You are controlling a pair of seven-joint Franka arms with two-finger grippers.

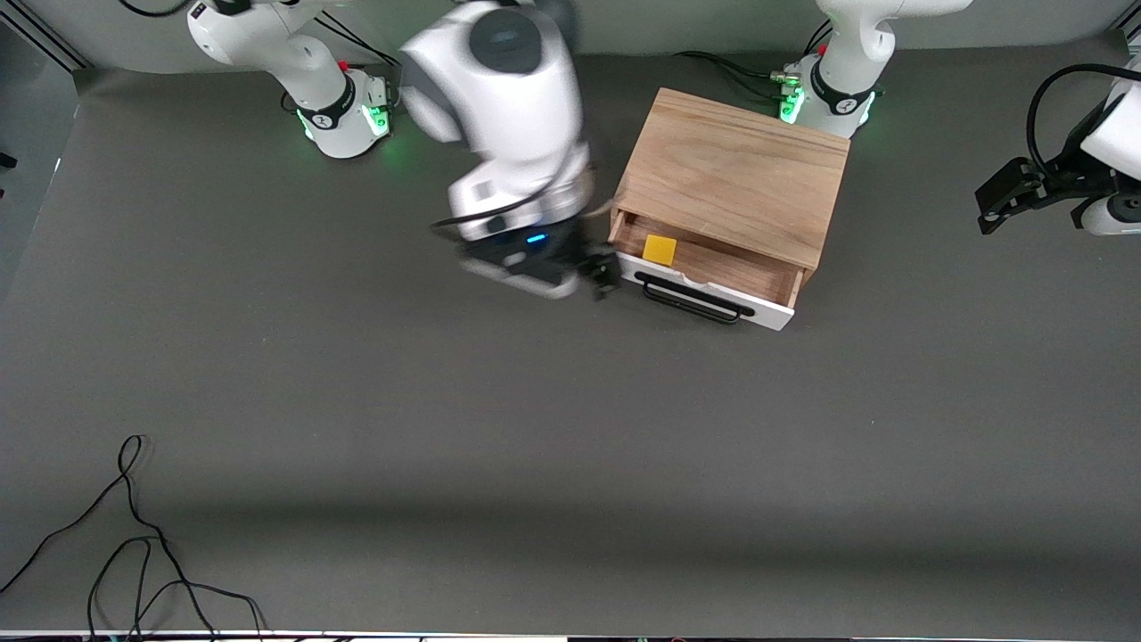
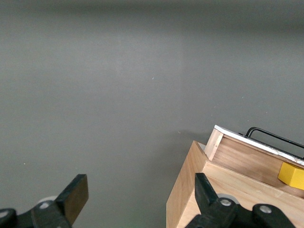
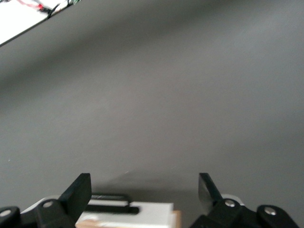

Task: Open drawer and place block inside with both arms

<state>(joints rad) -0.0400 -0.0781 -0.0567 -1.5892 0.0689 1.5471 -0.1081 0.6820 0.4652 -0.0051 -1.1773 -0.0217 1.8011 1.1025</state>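
Note:
The drawer [image 1: 726, 272] stands pulled out of the light oak box [image 1: 735, 174], its white front and black bar handle [image 1: 691, 303] facing the front camera. The yellow block [image 1: 660, 250] lies inside the drawer, at the end toward the right arm. My right gripper [image 1: 599, 272] hovers open and empty just off that same end; its wrist view shows the gripper [image 3: 144, 180] over the handle's tip [image 3: 111, 208]. My left gripper [image 1: 994, 209] waits open and empty in the air off the left arm's end of the box. In its wrist view the left gripper [image 2: 140, 183] sees the drawer [image 2: 247, 159] and block [image 2: 292, 175].
Loose black cables [image 1: 134, 553] lie on the grey table near the front camera, toward the right arm's end. The two arm bases [image 1: 343, 116] [image 1: 829, 94] glow green, one at each side of the box.

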